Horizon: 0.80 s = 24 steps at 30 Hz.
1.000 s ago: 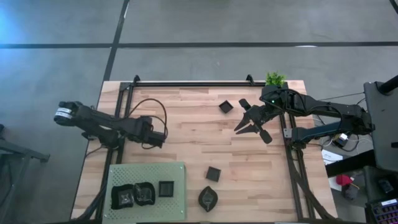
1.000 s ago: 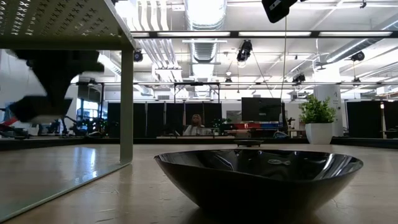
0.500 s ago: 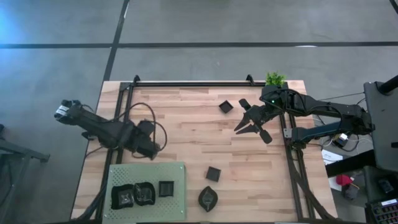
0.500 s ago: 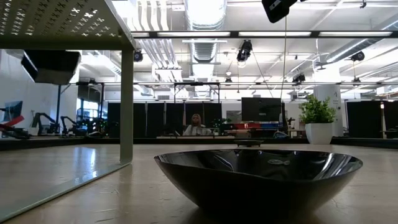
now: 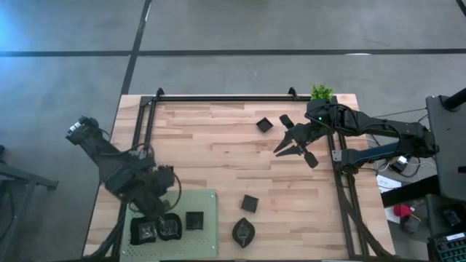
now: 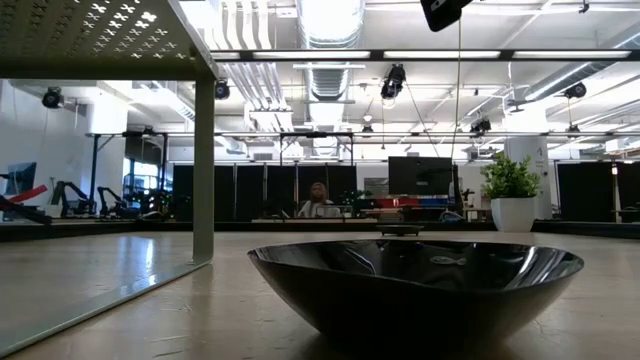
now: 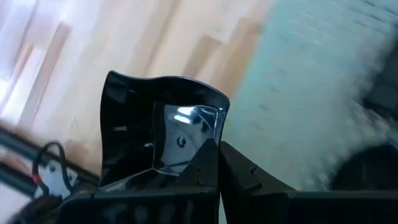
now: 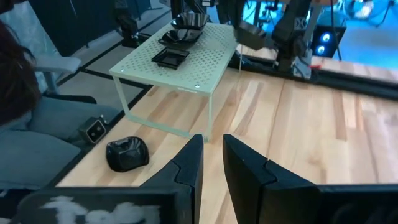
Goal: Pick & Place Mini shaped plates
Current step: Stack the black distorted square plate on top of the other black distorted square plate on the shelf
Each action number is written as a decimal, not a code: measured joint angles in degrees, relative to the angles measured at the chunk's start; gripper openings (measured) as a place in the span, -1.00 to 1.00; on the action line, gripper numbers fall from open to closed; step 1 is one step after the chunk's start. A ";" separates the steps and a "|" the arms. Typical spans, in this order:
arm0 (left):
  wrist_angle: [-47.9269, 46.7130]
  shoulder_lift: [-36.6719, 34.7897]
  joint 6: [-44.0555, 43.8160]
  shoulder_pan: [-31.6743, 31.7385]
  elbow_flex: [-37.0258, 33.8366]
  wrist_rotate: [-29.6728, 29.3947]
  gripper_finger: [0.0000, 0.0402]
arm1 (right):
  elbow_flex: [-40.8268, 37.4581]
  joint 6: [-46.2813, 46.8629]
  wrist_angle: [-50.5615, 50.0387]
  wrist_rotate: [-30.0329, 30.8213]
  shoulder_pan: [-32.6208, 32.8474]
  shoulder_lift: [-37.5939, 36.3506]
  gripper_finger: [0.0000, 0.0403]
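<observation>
Right now a square black plate point(image 7: 163, 140) sits pinched by its edge in the left gripper point(image 7: 217, 163), whose fingers are closed on the rim; seen from above, that gripper point(image 5: 155, 191) hovers over the near-left part of the table, at the far edge of the light green perforated stand point(image 5: 207, 202). Three more black plates already lie in a row on the stand: two rounded ones point(image 5: 143, 230) point(image 5: 169, 226) and a small square one point(image 5: 194, 220). Off the stand, a leaf-shaped plate point(image 5: 243, 231) rests near the front edge, a small square plate point(image 5: 250, 203) just behind it, and another square plate point(image 5: 264, 124) lies toward the back. The right gripper point(image 5: 292, 143) hangs above the wood point(image 5: 218, 145) just beside that far plate, its fingers a little apart and holding nothing. A small potted plant point(image 5: 322, 92) stands at the back right corner.
</observation>
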 joint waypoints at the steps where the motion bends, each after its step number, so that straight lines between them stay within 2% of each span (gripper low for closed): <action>1: -0.36 0.51 1.30 -0.76 1.20 0.17 -1.00 | 0.00 -0.46 0.41 0.01 -0.01 0.00 -0.72; 7: -2.71 4.30 7.52 -4.75 9.75 0.90 -1.00 | 0.00 -0.25 2.08 0.00 -0.02 0.00 -0.72; 14: -2.77 8.31 8.87 -9.70 18.76 2.80 -1.00 | 0.00 -0.20 2.19 0.00 0.00 0.00 -0.72; 19: -2.79 10.47 0.87 -12.76 24.38 3.22 -1.00 | 0.00 -0.09 2.25 0.00 -0.02 0.00 -0.72; 24: -2.74 12.73 -3.21 -15.57 27.77 5.87 -1.00 | 0.00 -0.06 3.35 0.00 -0.02 0.00 -0.72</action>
